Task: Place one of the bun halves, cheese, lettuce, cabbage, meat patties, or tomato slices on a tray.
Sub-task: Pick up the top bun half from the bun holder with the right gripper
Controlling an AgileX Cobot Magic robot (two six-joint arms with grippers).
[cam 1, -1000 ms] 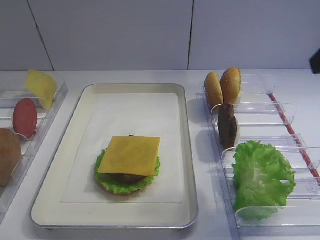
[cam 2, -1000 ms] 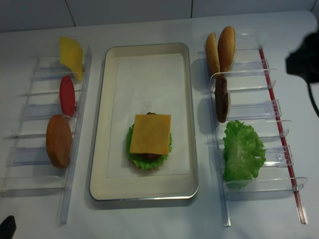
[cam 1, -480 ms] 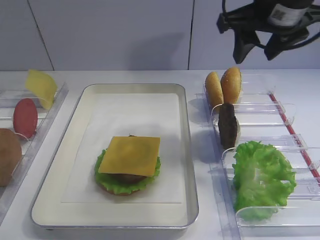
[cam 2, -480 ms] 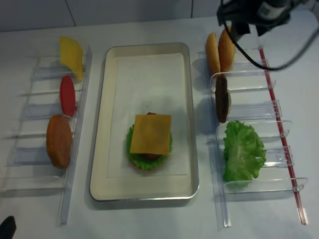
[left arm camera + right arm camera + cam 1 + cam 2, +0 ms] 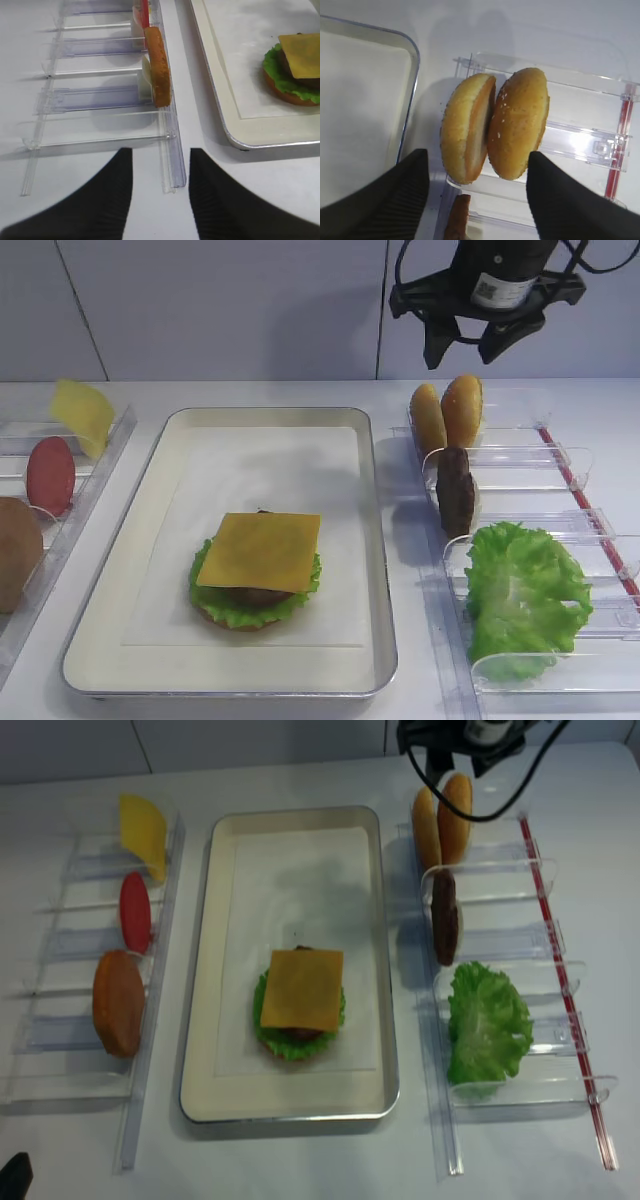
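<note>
Two golden bun halves (image 5: 445, 415) (image 5: 518, 122) stand on edge in the back slot of the right rack. My right gripper (image 5: 465, 352) (image 5: 477, 195) (image 5: 462, 762) hangs above them, open and empty, a finger on each side. The cream tray (image 5: 270, 414) holds a stack of bun, lettuce and patty topped by a cheese slice (image 5: 260, 550). The right rack also holds a meat patty (image 5: 456, 490) and lettuce (image 5: 525, 595). A tomato slice (image 5: 50, 475) and cheese (image 5: 83, 415) stand in the left rack. Cabbage is out of view. My left gripper (image 5: 160, 165) is open over bare table.
Clear plastic slotted racks (image 5: 560, 465) (image 5: 100, 97) flank the tray. A larger orange-brown patty (image 5: 18, 550) (image 5: 157, 65) stands in the left rack. A red strip (image 5: 580, 500) runs along the right rack's outer side. A white wall lies behind.
My right arm has come in from the right edge and moved left until it is over the bun halves, jaws open throughout. Nothing else has moved.
</note>
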